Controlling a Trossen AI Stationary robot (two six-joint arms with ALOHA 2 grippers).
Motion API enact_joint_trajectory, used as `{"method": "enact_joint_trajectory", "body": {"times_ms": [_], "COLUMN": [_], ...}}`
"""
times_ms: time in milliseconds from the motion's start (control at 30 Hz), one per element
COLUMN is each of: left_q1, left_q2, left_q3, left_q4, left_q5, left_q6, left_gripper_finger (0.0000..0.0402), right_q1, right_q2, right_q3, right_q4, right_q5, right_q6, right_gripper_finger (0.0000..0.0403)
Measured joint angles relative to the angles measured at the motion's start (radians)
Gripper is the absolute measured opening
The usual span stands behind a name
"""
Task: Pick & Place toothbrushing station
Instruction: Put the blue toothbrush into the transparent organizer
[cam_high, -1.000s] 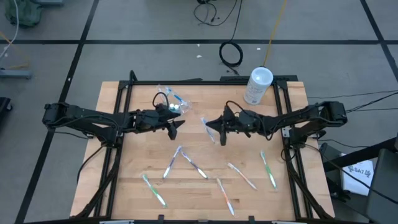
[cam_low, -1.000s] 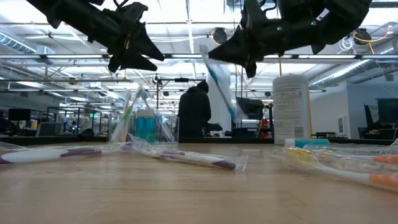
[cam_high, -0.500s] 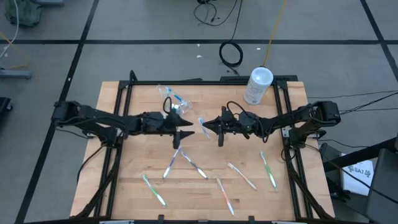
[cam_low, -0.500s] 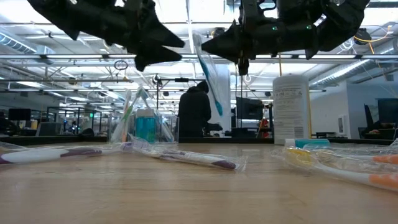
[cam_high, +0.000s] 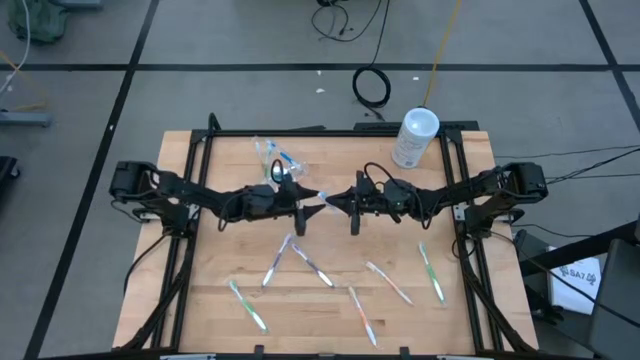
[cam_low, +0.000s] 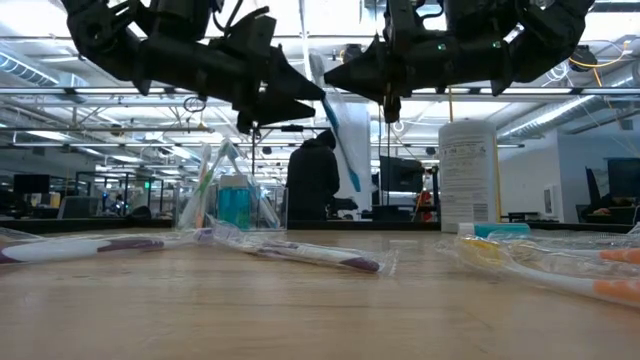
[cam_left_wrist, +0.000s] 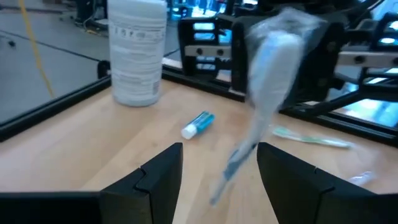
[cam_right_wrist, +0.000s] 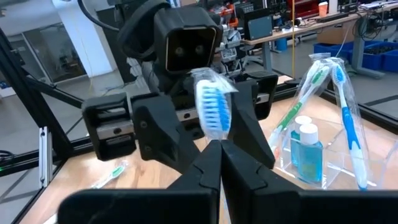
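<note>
My right gripper (cam_right_wrist: 219, 152) is shut on a plastic-wrapped toothbrush (cam_low: 338, 125) with blue bristles, held in the air over the middle of the table (cam_high: 330, 198). My left gripper (cam_left_wrist: 217, 168) faces it, open. One left finger stands on each side of the hanging brush (cam_left_wrist: 261, 106), and I see no touch. A clear plastic holder stands upright at the far left (cam_high: 275, 160) with toothbrushes and a white-capped bottle of blue liquid inside. Several wrapped toothbrushes (cam_high: 315, 265) lie flat near the front edge. My right gripper pinches the wrapped toothbrush just below its head (cam_right_wrist: 214, 138) between its two shut fingers. The fingers come level from the table's right side and lie across the brush. The head (cam_right_wrist: 212, 109) stands above them and the handle (cam_low: 350, 165) hangs slanting below, clear of the table.
A tall whitish canister (cam_high: 415, 135) stands at the far right, with a small blue tube (cam_left_wrist: 198, 123) lying on the wood near it. A black frame (cam_high: 330, 130) rims the table. In the room beyond, a person (cam_low: 312, 180) stands behind the table.
My left gripper has moved toward the table's right edge and a little down, tipping toward level and staying open. It has reached the toothbrush, which now hangs between its fingers. My right gripper has kept its place, still shut on the brush.
</note>
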Motion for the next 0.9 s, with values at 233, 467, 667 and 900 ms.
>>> {"method": "enact_joint_trajectory", "body": {"times_ms": [233, 467, 667, 900], "left_q1": [-0.002, -0.005, -0.006, -0.004], "left_q2": [0.000, 0.000, 0.000, 0.000], "left_q3": [0.000, 0.001, 0.001, 0.001], "left_q4": [0.041, 0.051, 0.051, 0.049], "left_q5": [0.078, 0.052, 0.051, 0.051], "left_q6": [0.028, 0.025, 0.025, 0.025], "left_gripper_finger": [0.0214, 0.0213, 0.0213, 0.0203], "right_q1": [0.000, 0.000, 0.000, 0.000], "right_q2": [0.000, 0.000, 0.000, 0.000], "right_q3": [0.000, 0.000, 0.000, 0.000], "right_q4": [-0.007, -0.006, -0.005, 0.018], "right_q5": [0.002, 0.002, 0.003, 0.003], "right_q6": [0.000, 0.000, 0.035, 0.038], "right_gripper_finger": [0.0000, 0.0000, 0.0000, 0.0000]}}
